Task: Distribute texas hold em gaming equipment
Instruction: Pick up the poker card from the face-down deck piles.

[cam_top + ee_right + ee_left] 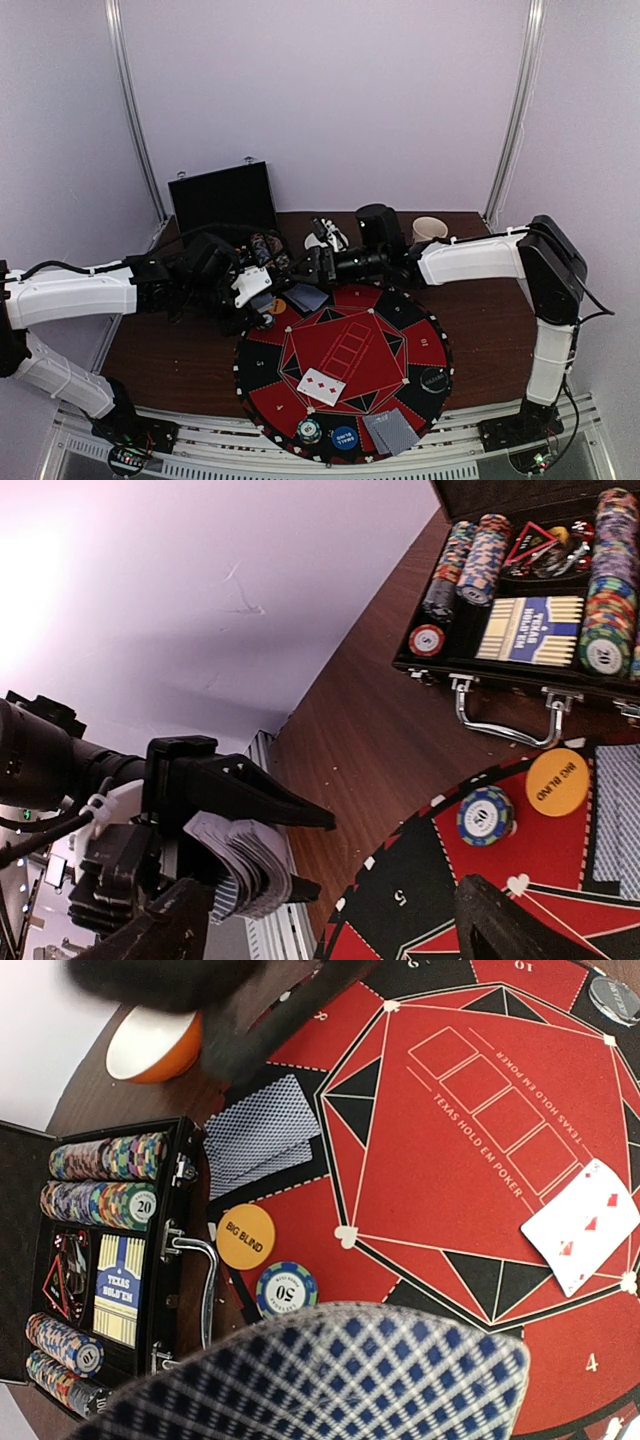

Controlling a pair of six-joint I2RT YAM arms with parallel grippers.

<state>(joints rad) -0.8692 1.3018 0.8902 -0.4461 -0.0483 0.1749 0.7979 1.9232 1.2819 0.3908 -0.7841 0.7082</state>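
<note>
My left gripper (258, 300) is shut on a fanned deck of blue-checked playing cards (240, 872), which fills the bottom of the left wrist view (330, 1380). On the round red-and-black mat (425, 345) lie face-down cards (262, 1135), face-up red-pipped cards (322, 385) and a grey-backed pair (390, 432). An orange BIG BLIND disc (245, 1236) and a blue 50 chip (286, 1290) sit at the mat's edge. A blue disc (343, 437), a green-and-white chip (308, 430) and a black disc (432, 380) lie on the near rim. My right gripper (320, 265) hovers open and empty at the far edge of the mat.
An open black briefcase (185, 1210) with rows of chips and a boxed deck stands on the brown table left of the mat. An orange cup (150, 1045) stands at the back of the table. White walls close in behind.
</note>
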